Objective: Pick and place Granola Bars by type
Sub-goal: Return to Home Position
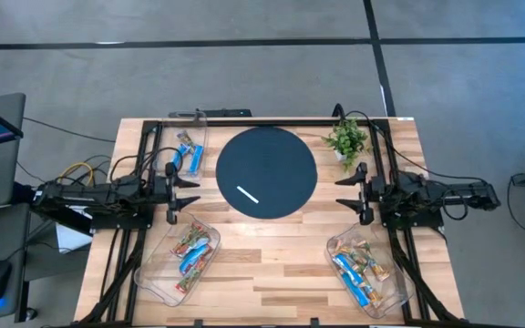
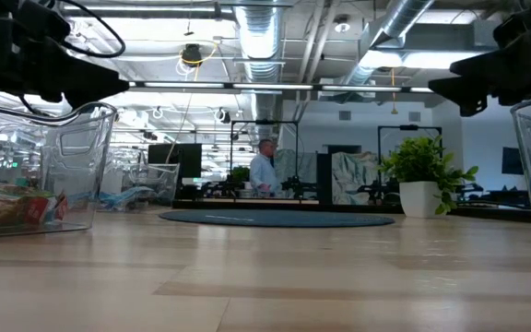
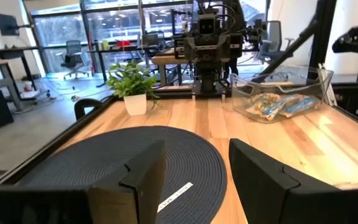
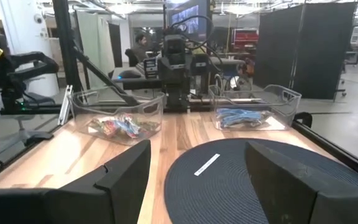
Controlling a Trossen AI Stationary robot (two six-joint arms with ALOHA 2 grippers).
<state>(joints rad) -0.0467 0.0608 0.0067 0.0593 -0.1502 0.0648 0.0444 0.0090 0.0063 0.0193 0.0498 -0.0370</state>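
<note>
The granola bars lie in three clear trays. The far-left tray (image 1: 188,146) holds blue bars (image 4: 244,117). The near-left tray (image 1: 185,257) holds red multicoloured and blue bars (image 4: 122,126). The near-right tray (image 1: 365,271) holds blue and tan bars (image 3: 277,104). My left gripper (image 1: 186,195) hovers open at the left rim of the dark round mat (image 1: 267,171), between the two left trays. My right gripper (image 1: 352,191) hovers open at the mat's right rim, facing it. Neither holds anything; the open fingers show in both wrist views (image 3: 194,180) (image 4: 197,180).
A thin white stick (image 1: 247,194) lies on the mat's near-left part. A small potted plant (image 1: 346,138) stands at the far right, beside the right arm. Bare wood lies between the two near trays (image 1: 272,269). A person (image 2: 264,171) stands in the room beyond.
</note>
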